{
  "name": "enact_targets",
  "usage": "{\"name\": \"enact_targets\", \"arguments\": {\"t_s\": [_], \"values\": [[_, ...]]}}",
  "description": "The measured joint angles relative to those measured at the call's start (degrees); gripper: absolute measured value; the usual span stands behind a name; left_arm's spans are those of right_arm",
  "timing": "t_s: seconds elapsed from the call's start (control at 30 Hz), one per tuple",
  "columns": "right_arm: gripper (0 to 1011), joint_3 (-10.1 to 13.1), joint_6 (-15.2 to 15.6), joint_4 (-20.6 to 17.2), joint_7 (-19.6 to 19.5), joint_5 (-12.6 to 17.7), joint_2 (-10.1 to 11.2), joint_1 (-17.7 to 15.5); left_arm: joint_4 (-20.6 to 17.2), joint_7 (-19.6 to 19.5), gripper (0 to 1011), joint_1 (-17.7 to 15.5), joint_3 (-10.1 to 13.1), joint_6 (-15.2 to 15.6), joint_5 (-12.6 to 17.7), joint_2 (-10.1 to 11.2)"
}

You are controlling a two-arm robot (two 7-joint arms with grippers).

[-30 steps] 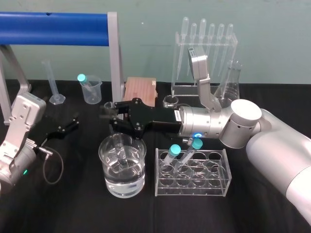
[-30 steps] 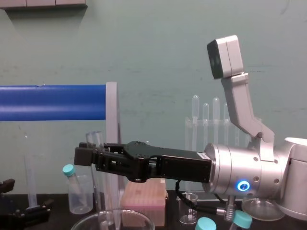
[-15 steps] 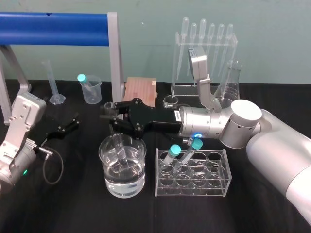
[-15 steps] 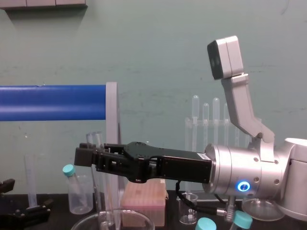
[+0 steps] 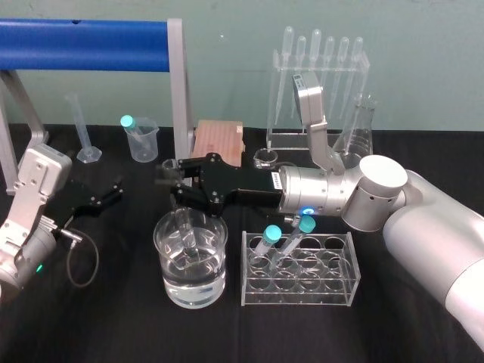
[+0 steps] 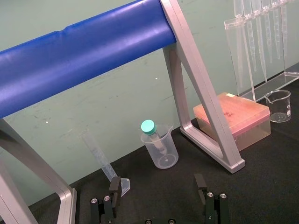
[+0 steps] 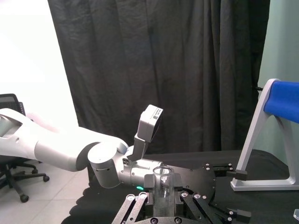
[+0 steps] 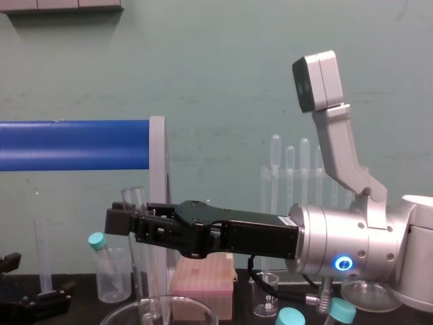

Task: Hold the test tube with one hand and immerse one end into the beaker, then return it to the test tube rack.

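My right gripper (image 5: 178, 185) reaches across the table and is shut on the test tube (image 5: 186, 230), a clear, uncapped glass tube held upright. Its lower end dips into the water of the beaker (image 5: 190, 281), a wide glass vessel at the front centre. From the chest view the test tube (image 8: 139, 261) runs down from the black fingers (image 8: 128, 222) toward the beaker's rim (image 8: 203, 311). The right wrist view has the tube's rim (image 7: 162, 171) between the jaws. The test tube rack (image 5: 333, 272) stands right of the beaker. My left gripper (image 5: 103, 198) rests open at the left.
Two teal-capped tubes (image 5: 277, 240) lean in the rack. At the back stand a graduated cylinder (image 5: 83, 134), a small plastic beaker with a capped tube (image 5: 141, 139), a pink box (image 5: 219, 141), a pipette stand (image 5: 321, 83), a conical flask (image 5: 361, 127) and a blue-barred frame (image 5: 83, 34).
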Motion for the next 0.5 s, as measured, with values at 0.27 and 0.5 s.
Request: {"name": "enact_targets", "arguments": {"t_s": [0.27,0.5], "values": [[242,0.0,0.0,0.0,0.0,0.0,0.0,0.0,0.0,0.0,1000,0.0,0.0,0.0,0.0,0.0],[242,0.0,0.0,0.0,-0.01,0.0,0.0,0.0,0.0,0.0,1000,0.0,0.0,0.0,0.0,0.0]]}}
